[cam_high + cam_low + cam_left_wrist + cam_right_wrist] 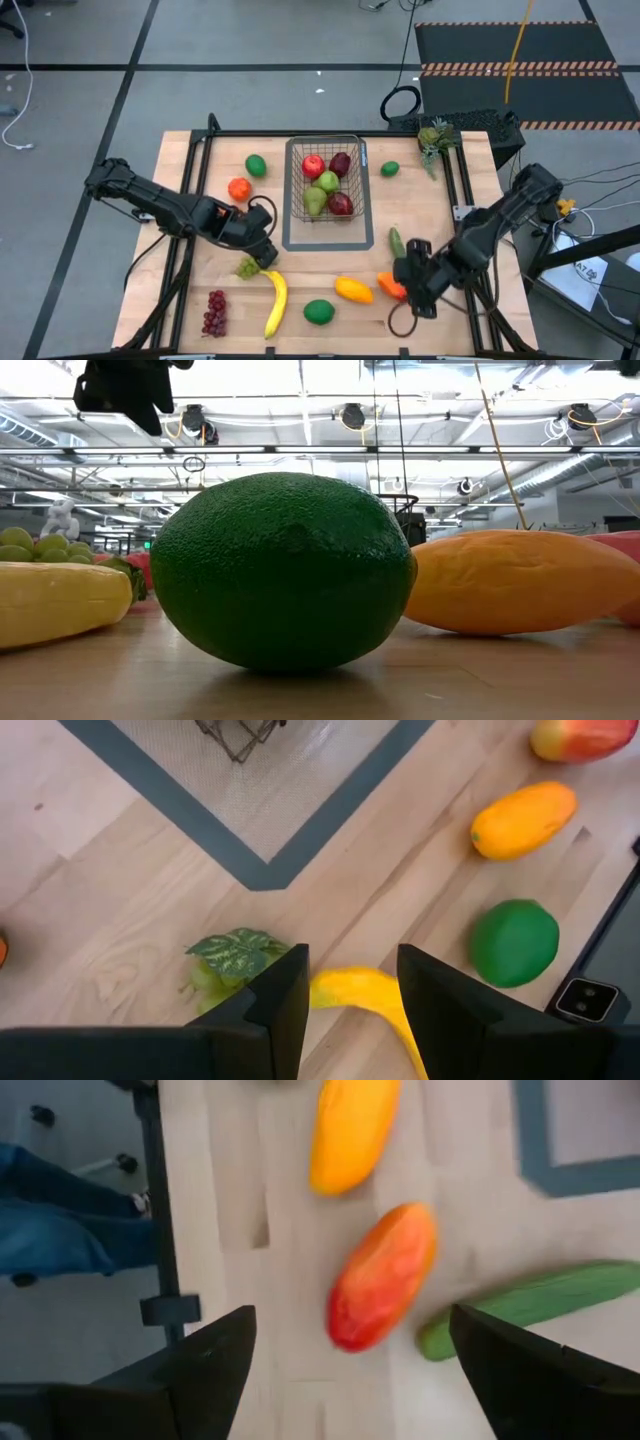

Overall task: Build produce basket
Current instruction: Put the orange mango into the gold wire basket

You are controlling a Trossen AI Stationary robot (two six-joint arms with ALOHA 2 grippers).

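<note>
Hovering with fingers apart, the left hand hangs over the banana, below the basket. The right hand, fingers apart, hovers over a red-orange mango right of the basket.

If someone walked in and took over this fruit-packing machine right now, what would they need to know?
Left gripper: jaws partly closed, empty, over the stem end of the yellow banana.
Right gripper: jaws open, empty, above the red-orange mango.
Done: the grey wire-mesh basket holds two red apples, a darker red fruit and two green pears.
Left on the wooden table: banana, both mangoes, green cucumber, two green limes, a third green fruit, orange, purple and green grapes.
</note>
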